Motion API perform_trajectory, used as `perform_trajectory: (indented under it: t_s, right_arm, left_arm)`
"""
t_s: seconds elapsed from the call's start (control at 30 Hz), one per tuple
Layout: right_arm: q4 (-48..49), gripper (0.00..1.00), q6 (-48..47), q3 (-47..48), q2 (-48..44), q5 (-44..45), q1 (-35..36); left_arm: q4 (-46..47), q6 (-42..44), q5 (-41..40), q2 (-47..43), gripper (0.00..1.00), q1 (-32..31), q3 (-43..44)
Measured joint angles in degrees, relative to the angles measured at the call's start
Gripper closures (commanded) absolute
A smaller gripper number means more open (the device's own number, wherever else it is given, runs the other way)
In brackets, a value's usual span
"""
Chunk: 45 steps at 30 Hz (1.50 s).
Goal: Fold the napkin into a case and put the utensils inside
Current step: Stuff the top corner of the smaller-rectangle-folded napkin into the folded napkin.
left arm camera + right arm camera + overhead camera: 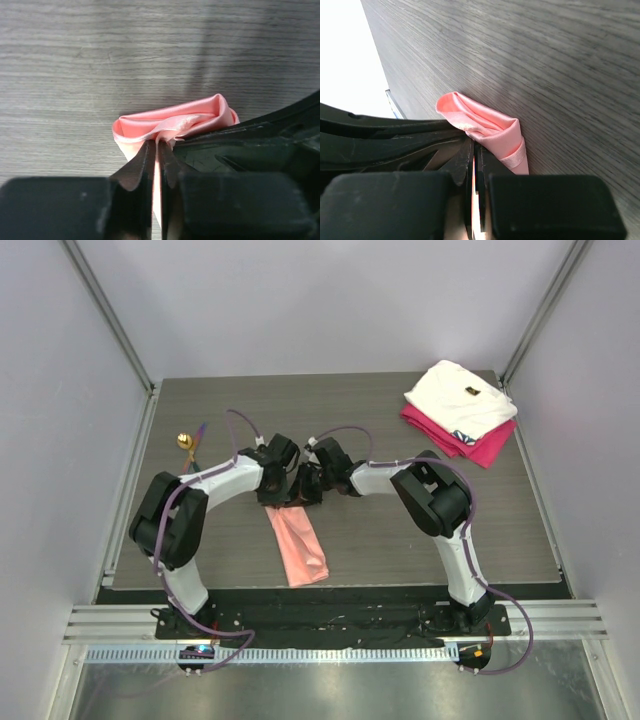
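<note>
The left end effector (157,146) and right end effector (473,148) pinch the strip-folded salmon-pink cloth napkin (298,545) tight; the slim gold-bowled utensils (186,442) lie apart, not yet tucked in.

Even, bright light; soft shadow across grey wood-grain surface (100,60); sheen on salmon-pink satin napkin (200,107); right-wrist corner overexposed.

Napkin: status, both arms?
Left gripper and right gripper both shut on napkin, pinching its far end side by side. Napkin a narrow folded strip. Utensils lie apart, far left; nothing in the way.
</note>
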Motion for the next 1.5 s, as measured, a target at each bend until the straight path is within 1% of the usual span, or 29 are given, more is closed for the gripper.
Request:
perform_trajectory:
  t_s: [0.03, 0.1, 0.2, 0.47, 0.63, 0.8, 0.97, 1.1, 1.2, 1.27, 1.3, 1.33, 1.37, 1.43, 1.5]
  right_arm:
    - [0.0, 0.97, 0.0, 0.0, 0.0, 0.0, 0.0]
    - [0.0, 0.98, 0.0, 0.0, 0.0, 0.0, 0.0]
    - [0.0, 0.98, 0.0, 0.0, 0.0, 0.0, 0.0]
    - [0.7, 0.99, 0.7, 0.0, 0.0, -0.7, 0.4]
    - [2.3, 0.99, 3.4, 0.0, 0.0, -0.9, 1.2]
    - [5.8, 0.99, 9.0, -1.4, 0.1, -0.2, 1.0]
    - [17.6, 0.99, 20.1, -6.1, 1.2, -0.1, 0.6]
    - [23.1, 0.99, 27.5, -8.6, 2.1, 0.5, 0.8]
    - [27.2, 0.99, 30.1, -10.9, 1.7, 2.4, 0.8]
    - [26.4, 0.97, 30.6, -11.1, 1.2, 4.1, 0.8]
    - [25.2, 0.94, 29.8, -10.5, 1.1, 4.6, 0.7]
    - [21.0, 0.92, 27.8, -8.4, 1.1, 4.8, 0.7]
    - [18.6, 0.89, 26.5, -6.7, 1.4, 4.8, 0.8]
    - [15.5, 0.78, 23.5, -4.2, 1.3, 5.0, 1.0]
    - [14.2, 0.74, 20.6, -4.0, 1.0, 5.8, 1.0]
  left_arm:
    - [0.1, 0.0, 0.1, 0.0, 0.97, 0.0, 0.0]
    - [0.3, 0.0, 0.3, -0.1, 1.00, 0.0, 0.0]
    - [0.3, -0.1, 0.5, -1.0, 1.00, 0.0, -0.2]
    - [2.3, -1.6, 3.0, -9.4, 1.00, 0.0, -2.3]
    - [3.4, -2.8, 4.3, -9.8, 1.00, 0.0, -4.3]
    - [5.3, -3.6, 3.4, -10.6, 1.00, 0.4, -6.2]
    - [8.4, -4.5, 2.4, -11.9, 1.00, 0.7, -8.3]
    - [10.0, -5.1, 1.9, -12.8, 1.00, 0.7, -10.0]
    - [10.3, -5.1, 1.8, -13.2, 1.00, 0.7, -10.1]
    - [10.1, -5.1, 1.9, -13.2, 1.00, 0.7, -10.3]
    - [10.1, -5.1, 1.8, -13.2, 1.00, 0.7, -10.6]
    - [10.1, -5.1, 1.8, -13.2, 1.00, 0.7, -11.0]
    - [10.1, -5.1, 1.8, -13.2, 1.00, 0.7, -11.3]
    - [10.1, -5.1, 1.5, -13.2, 1.00, 0.8, -11.4]
    - [10.1, -5.2, 1.4, -13.2, 1.00, 0.8, -11.4]
